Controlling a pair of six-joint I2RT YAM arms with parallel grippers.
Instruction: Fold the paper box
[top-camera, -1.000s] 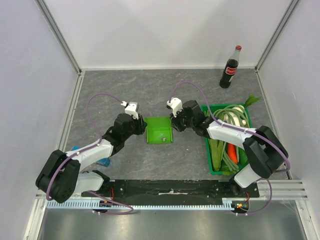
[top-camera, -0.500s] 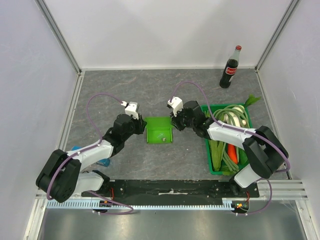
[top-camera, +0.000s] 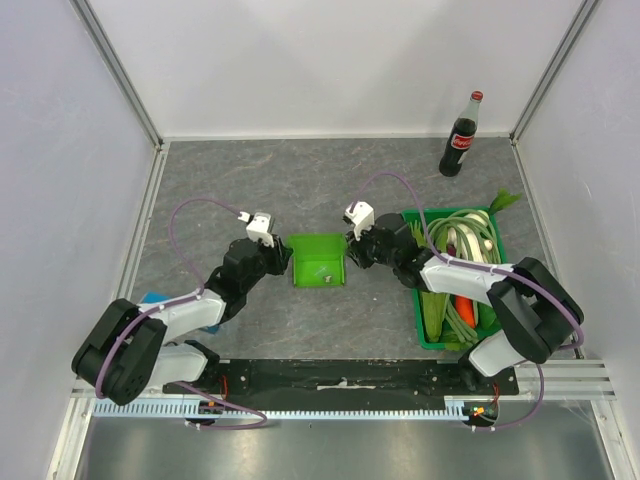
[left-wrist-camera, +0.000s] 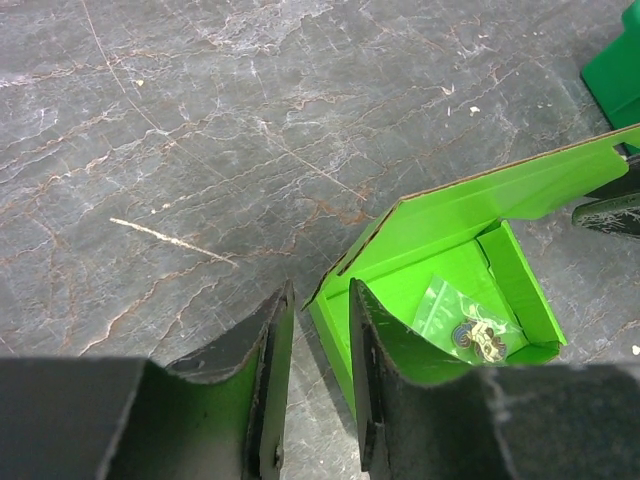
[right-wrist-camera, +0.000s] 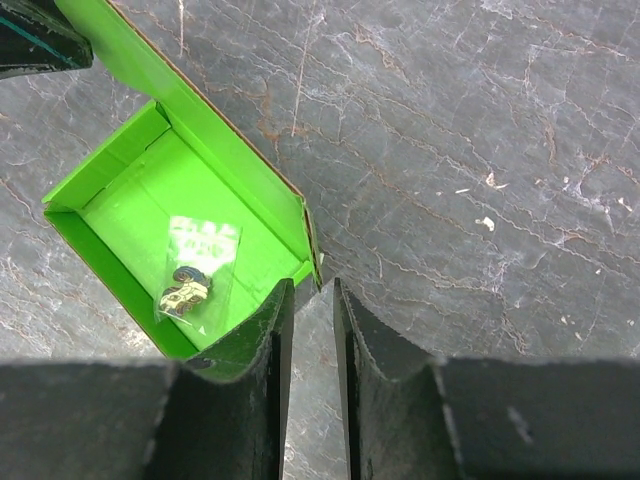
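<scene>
Green card: the paper box (top-camera: 318, 260) lies mid-counter, nearer the near edge, between my two arms.
Left gripper (left-wrist-camera: 312, 385): nearly clenched, a thin gap, grasping nothing, beside the box's wall.
Right gripper (right-wrist-camera: 312, 375): likewise narrowed and empty at the opposite wall.
Progress: walls stand, top open; I judge closing flaps remain.
Wrist views only: small clear bag (right-wrist-camera: 195, 268) inside the box.

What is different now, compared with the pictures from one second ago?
Both grippers stayed almost in place: the left gripper and the right gripper still sit beside the paper box, neither clamped on it. The box, the crate and the bottle did not move.
</scene>
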